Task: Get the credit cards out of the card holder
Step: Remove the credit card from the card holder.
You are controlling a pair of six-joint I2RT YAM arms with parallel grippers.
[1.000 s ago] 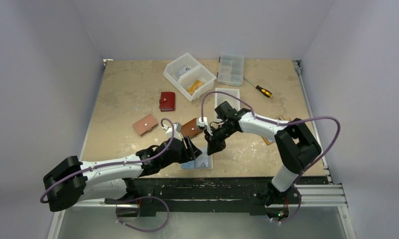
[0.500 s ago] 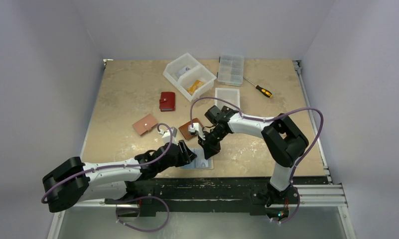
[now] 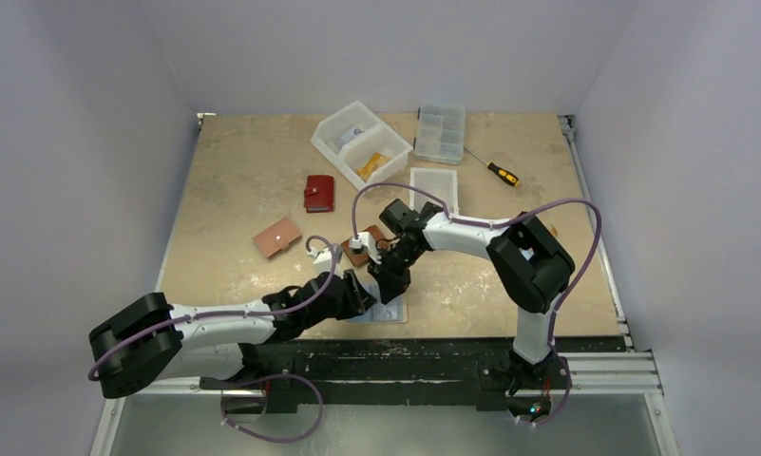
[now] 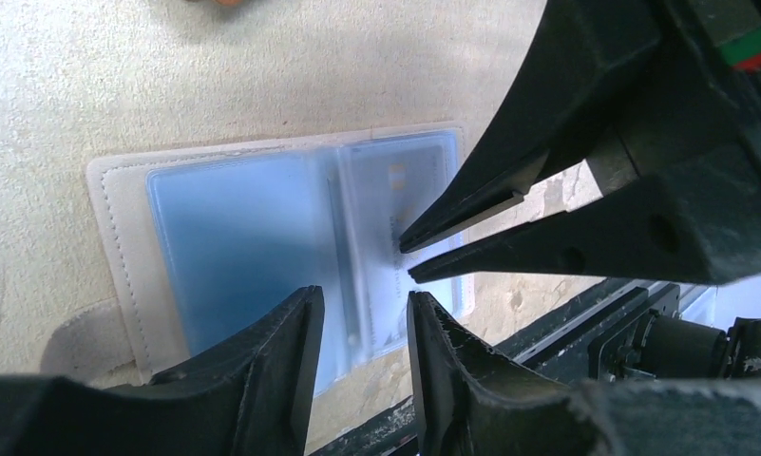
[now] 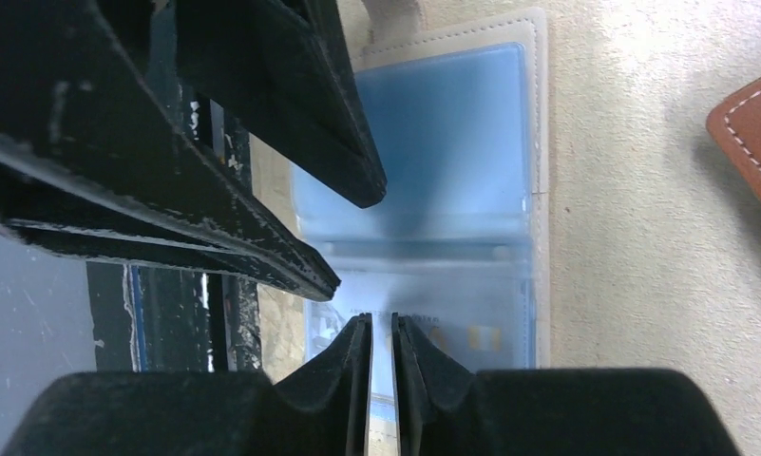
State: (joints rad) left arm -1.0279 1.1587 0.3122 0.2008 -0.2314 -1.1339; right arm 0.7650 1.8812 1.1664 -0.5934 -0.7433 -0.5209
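The card holder (image 3: 386,311) lies open and flat near the table's front edge, cream with blue see-through sleeves (image 4: 243,237). A light blue credit card with a gold chip (image 5: 481,334) sits in one sleeve; it also shows in the left wrist view (image 4: 405,180). My left gripper (image 3: 360,288) is open, its fingers (image 4: 281,351) astride the holder's middle fold near the front edge. My right gripper (image 3: 389,285) hovers over the card sleeve with its jaws only a thin slit apart (image 5: 381,328), and nothing shows between them. Its tips also show in the left wrist view (image 4: 407,256).
A brown holder (image 3: 360,247) lies just behind the grippers; it also shows in the right wrist view (image 5: 751,133). A tan holder (image 3: 277,237) and a red one (image 3: 319,193) lie further left. A white bin (image 3: 362,144), a clear organiser (image 3: 441,131), a lid (image 3: 433,188) and a screwdriver (image 3: 498,171) are at the back.
My right gripper has moved left and toward the front edge, from beside the brown holder to over the open holder. My left gripper has shifted slightly.
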